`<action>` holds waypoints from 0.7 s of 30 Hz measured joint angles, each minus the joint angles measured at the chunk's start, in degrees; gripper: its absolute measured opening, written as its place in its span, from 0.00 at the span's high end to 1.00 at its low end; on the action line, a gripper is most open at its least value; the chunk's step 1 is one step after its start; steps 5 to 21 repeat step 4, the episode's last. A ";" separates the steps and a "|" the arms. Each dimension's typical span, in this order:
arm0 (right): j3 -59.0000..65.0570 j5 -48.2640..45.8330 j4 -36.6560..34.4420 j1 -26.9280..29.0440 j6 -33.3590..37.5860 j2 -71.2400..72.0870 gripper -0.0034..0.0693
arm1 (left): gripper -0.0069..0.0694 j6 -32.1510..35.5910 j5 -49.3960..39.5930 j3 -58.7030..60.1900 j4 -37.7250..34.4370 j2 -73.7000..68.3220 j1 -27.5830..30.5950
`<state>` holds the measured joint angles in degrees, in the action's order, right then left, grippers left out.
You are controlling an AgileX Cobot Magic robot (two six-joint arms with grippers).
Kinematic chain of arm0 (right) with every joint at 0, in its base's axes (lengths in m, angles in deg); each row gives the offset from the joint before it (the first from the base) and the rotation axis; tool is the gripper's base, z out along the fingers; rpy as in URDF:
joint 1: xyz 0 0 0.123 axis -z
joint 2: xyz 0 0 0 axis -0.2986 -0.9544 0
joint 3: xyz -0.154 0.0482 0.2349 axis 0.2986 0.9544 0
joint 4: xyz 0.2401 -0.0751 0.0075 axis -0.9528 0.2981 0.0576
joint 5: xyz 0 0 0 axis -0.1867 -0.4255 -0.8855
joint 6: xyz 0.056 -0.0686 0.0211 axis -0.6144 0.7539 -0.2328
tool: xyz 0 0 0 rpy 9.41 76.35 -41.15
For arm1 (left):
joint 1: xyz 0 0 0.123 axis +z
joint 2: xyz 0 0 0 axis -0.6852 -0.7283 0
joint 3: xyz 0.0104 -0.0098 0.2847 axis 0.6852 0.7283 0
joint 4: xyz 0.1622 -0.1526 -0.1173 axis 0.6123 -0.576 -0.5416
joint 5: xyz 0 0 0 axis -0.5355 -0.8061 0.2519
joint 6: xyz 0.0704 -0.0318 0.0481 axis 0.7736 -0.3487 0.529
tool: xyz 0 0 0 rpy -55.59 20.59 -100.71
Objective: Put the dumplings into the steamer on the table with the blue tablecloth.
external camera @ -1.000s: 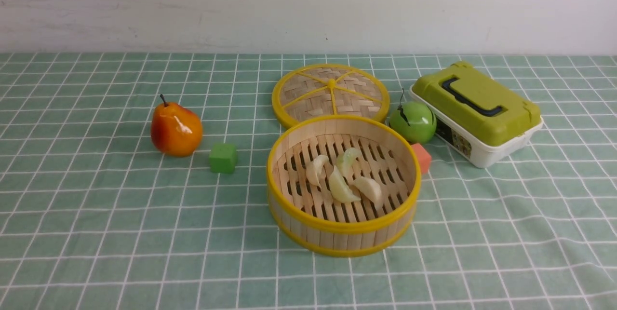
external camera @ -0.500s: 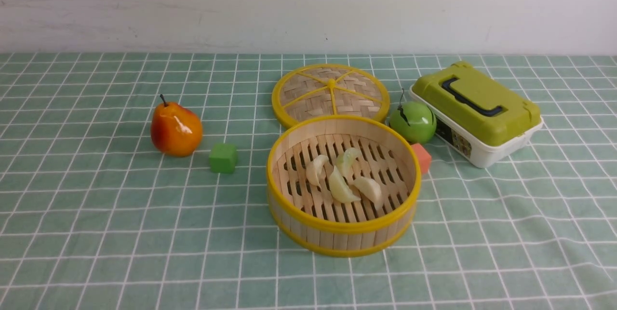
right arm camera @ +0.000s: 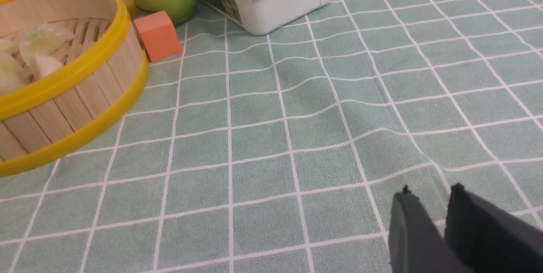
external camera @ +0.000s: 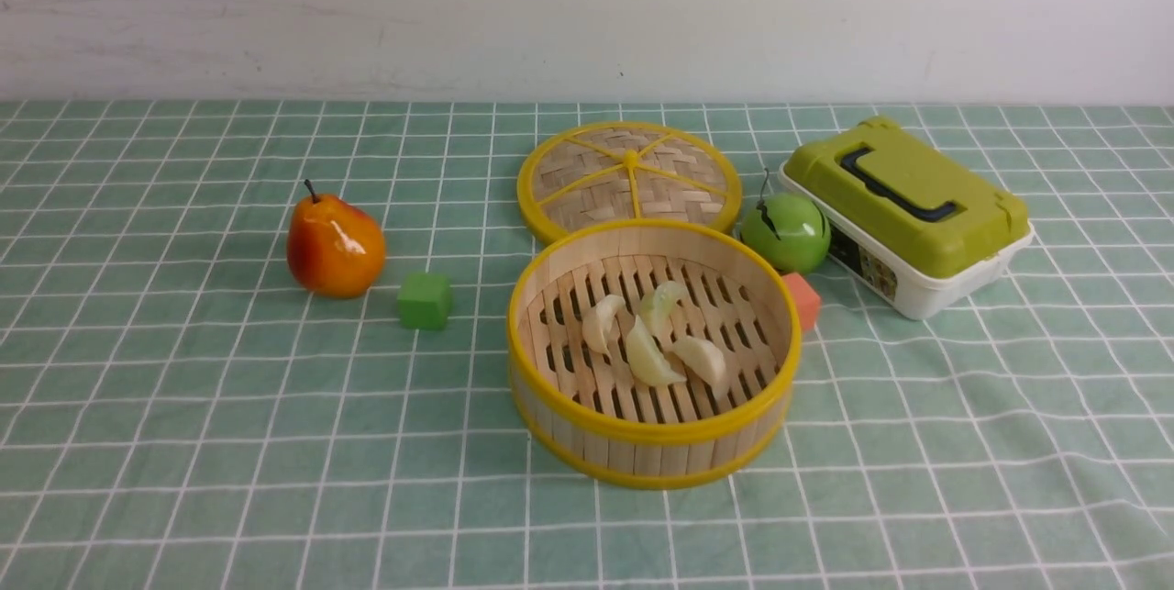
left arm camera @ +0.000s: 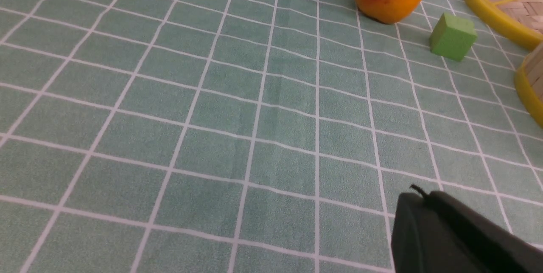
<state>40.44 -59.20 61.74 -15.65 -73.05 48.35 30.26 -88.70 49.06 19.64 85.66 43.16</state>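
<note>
The table (external camera: 183, 443) is lying under the blue tablecloth (external camera: 963, 443), which is wrinkling on the robot's right. The box (external camera: 903, 214) is sitting at the far right, the lid (external camera: 628, 175) is lying flat just behind the steamer (external camera: 653, 452), and the pear (external camera: 335, 246) is standing well to the left. The apple (external camera: 786, 232) is sitting between lid and box, with the orange cube (external camera: 803, 298) just beside the steamer's wall and the green cube (external camera: 425, 300) near the pear. The dumplings (external camera: 653, 338), all four, are resting together on the steamer's slatted floor, so the task is looking finished. Little is threatening it now: the main risk, in my judgement, is an arm swinging low and nudging the steamer's rim, or dragging the wrinkled cloth and shifting the basket with it. Neither arm is showing in the front view. In its own wrist view the left gripper (left arm camera: 418, 198) is hanging over bare cloth with jaws pressed together and empty, the pear and green cube ahead and only the steamer's edge showing. The right gripper (right arm camera: 430, 194) is hovering over cloth with a narrow gap between its jaws and nothing in it; the steamer with the dumplings is lying well apart from it, off toward the robot's left.
</note>
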 joint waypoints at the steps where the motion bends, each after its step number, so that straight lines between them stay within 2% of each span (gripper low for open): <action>1: 0.00 0.00 0.00 0.00 0.00 0.00 0.77 | 0.92 0.00 0.00 0.00 0.00 0.00 0.00; 21: 0.00 0.00 0.00 0.00 0.00 0.00 0.76 | 0.91 0.00 0.00 0.00 0.00 0.00 0.00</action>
